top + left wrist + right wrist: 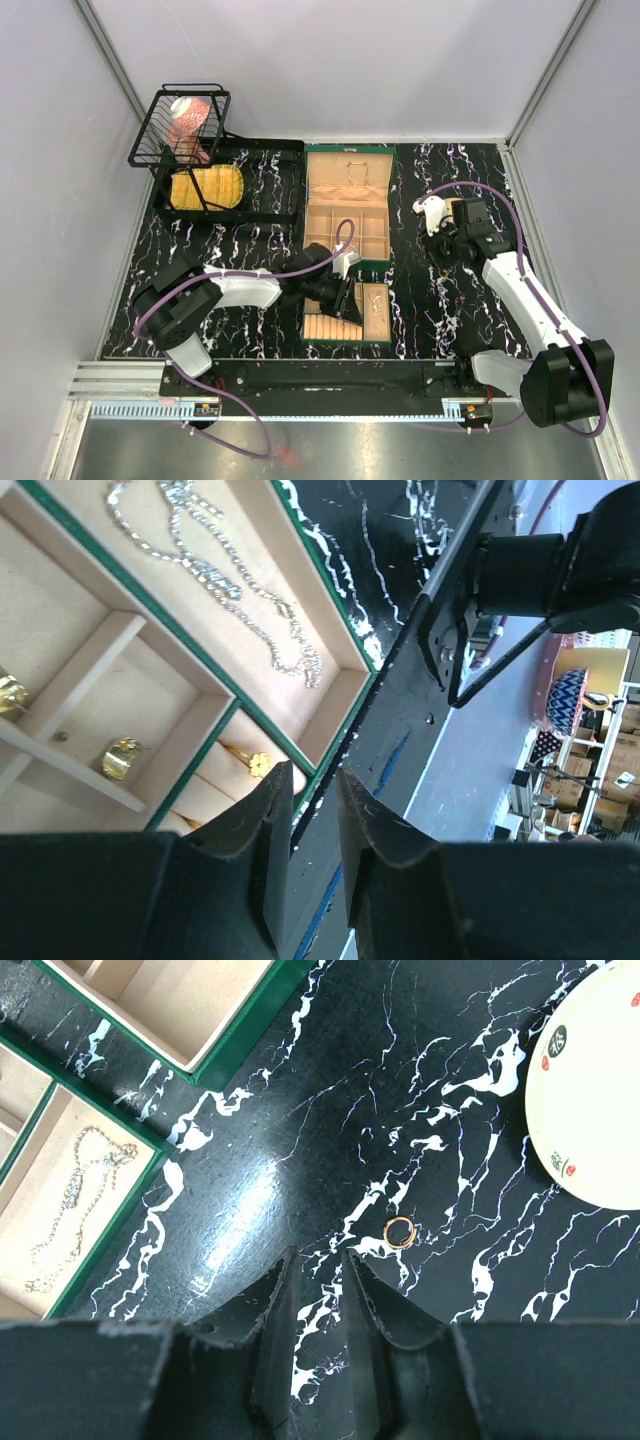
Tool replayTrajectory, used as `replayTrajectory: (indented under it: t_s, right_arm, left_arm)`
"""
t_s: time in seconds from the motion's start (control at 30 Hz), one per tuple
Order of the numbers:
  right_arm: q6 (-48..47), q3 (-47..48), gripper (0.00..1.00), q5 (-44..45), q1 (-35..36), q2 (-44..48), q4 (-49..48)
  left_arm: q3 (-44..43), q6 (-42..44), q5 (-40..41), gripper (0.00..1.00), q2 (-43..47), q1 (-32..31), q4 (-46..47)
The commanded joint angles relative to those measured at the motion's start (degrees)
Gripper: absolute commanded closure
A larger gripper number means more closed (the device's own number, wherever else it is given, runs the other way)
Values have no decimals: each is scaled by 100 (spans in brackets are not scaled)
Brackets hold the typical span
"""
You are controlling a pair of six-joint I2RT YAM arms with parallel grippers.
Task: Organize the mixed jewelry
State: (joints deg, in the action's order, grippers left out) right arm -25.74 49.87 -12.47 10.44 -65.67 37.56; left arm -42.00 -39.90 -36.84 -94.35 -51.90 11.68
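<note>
A small gold ring (400, 1230) lies on the black marble table, just ahead and right of my right gripper (318, 1255), whose jaws stand a narrow gap apart and empty. My left gripper (315, 772) hangs over the near edge of the green tray (330, 730), jaws slightly apart and empty. The tray's beige compartments hold silver chains (220, 580), a gold flower ring (258, 764) and a gold piece (122, 758). The chains also show in the right wrist view (75, 1200). From above, the left gripper (347, 298) is over the tray (375, 335). The right gripper (441, 250) is near the plate.
The open green box (347, 195) stands behind the tray. A round pale plate (590, 1100) lies right of the ring. At the back left are a tilted black wire basket (180, 125) and a black tray with a yellow item (207, 187).
</note>
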Motion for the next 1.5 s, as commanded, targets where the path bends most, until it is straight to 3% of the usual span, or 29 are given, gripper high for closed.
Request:
replayTrajectory:
  t_s: [0.0, 1.47]
  right_arm:
    - [-37, -47, 70, 69, -24, 63, -65]
    - [-72, -223, 70, 245, -24, 133, -47]
  left_arm:
    - [-204, 61, -60, 74, -154, 4, 62]
    - [-168, 325, 37, 76, -418, 136, -351]
